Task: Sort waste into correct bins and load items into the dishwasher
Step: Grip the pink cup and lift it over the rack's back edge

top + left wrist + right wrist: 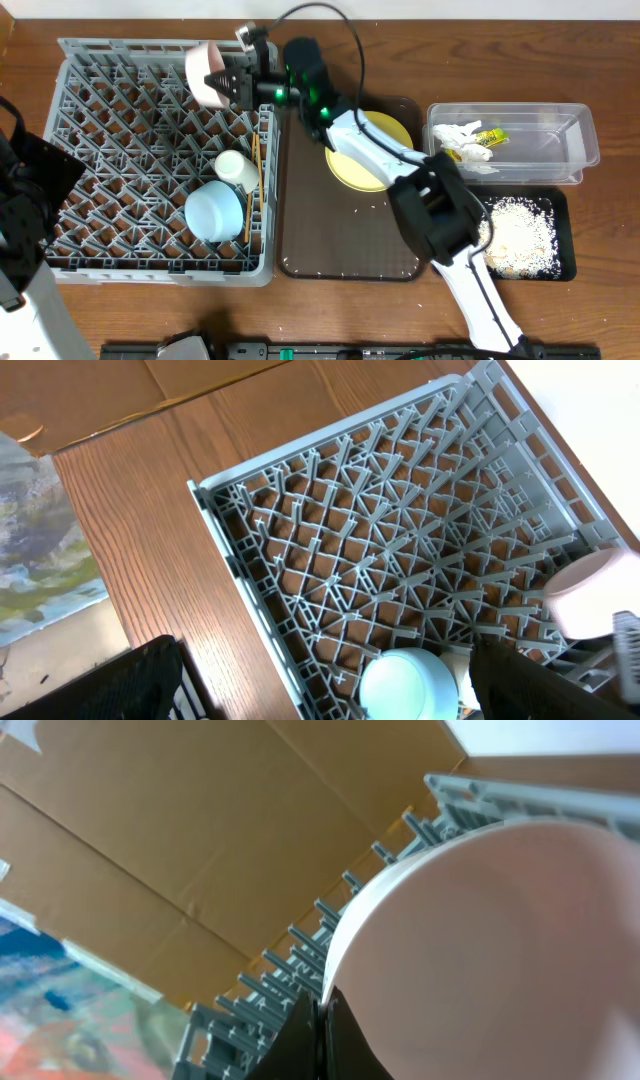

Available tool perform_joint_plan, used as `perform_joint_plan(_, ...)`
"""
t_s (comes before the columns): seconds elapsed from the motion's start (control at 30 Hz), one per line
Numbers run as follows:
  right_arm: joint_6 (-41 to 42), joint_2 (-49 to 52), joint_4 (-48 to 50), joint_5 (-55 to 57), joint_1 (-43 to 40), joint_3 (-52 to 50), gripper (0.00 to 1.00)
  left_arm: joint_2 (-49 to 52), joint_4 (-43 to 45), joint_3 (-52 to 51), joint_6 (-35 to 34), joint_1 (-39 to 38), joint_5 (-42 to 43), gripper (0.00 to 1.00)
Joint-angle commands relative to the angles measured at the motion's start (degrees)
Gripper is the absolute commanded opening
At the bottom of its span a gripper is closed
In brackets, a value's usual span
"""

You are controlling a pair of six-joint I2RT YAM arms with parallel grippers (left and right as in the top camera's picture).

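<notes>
Right gripper (228,82): we log it clamped on the rim of a pale cup (205,72), upper centre of the overhead frame, over the grey dish rack's (120,110) upper right corner. Left gripper (320,665): we note its jaws spread wide, holding nothing, by the rack's left side.

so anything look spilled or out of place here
No white crumbs lie loose on the brown tray, beside the yellow plate or along its front edge; the white crumbs are in the black tray.
</notes>
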Motion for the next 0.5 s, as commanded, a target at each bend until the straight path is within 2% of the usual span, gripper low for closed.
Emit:
perform_joint_plan(0.0,7.10,1.53,3.17,-4.85,-0.87,0.37,0.01,0.04,-2.89,0.50,-0.72,0.35,-0.20,0.93)
perform_joint_plan(0.2,8.52,1.64,2.05,-7.96,-2.03,0.37,0.01,0.04,-2.89,0.50,-0.72,0.35,-0.20,0.93)
perform_joint_plan(0.47,9.81,1.62,-10.51,-9.16,-4.46,0.37,0.02,0.04,-2.89,0.50,-0.72,0.35,-0.20,0.93)
